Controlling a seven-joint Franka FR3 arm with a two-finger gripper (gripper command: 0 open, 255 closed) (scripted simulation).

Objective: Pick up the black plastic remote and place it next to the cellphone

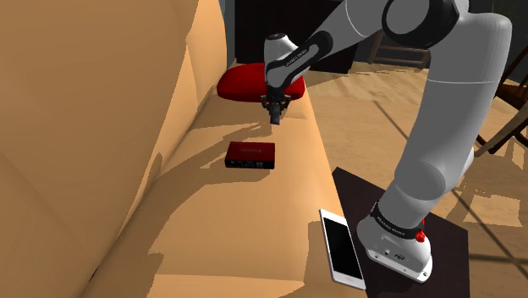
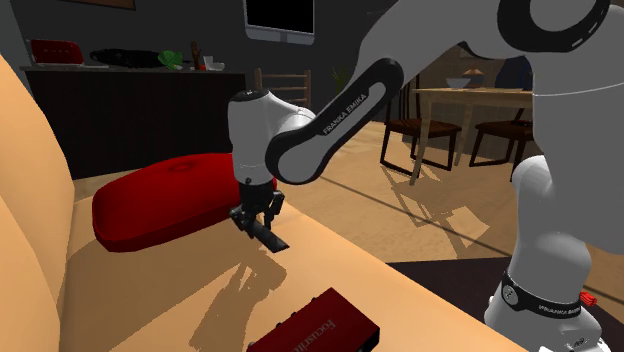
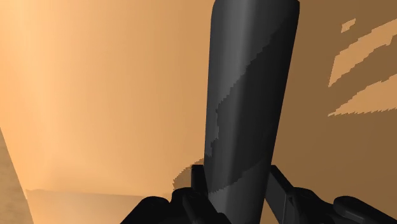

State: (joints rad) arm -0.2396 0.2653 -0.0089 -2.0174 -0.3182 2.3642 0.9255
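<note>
My black gripper point(image 1: 276, 110) is shut on a long dark remote point(image 3: 248, 95), clasping one end between its fingers point(image 3: 191, 194). The remote point(image 2: 268, 237) hangs slanted a little above the tan sofa seat point(image 1: 254, 212), just in front of a red cushion point(image 1: 250, 83). The cellphone point(image 1: 343, 247), white with a black screen, lies flat at the seat's near edge, close to the stand at the shoulder view's lower right, well apart from the gripper point(image 2: 255, 218).
A flat red box point(image 1: 250, 155) with a dark top lies on the seat between the gripper and the cellphone. The sofa back point(image 1: 93, 152) rises along the shoulder view's left. The red cushion point(image 2: 165, 200) sits at the seat's far end. A dining table and chairs point(image 2: 470, 115) stand beyond.
</note>
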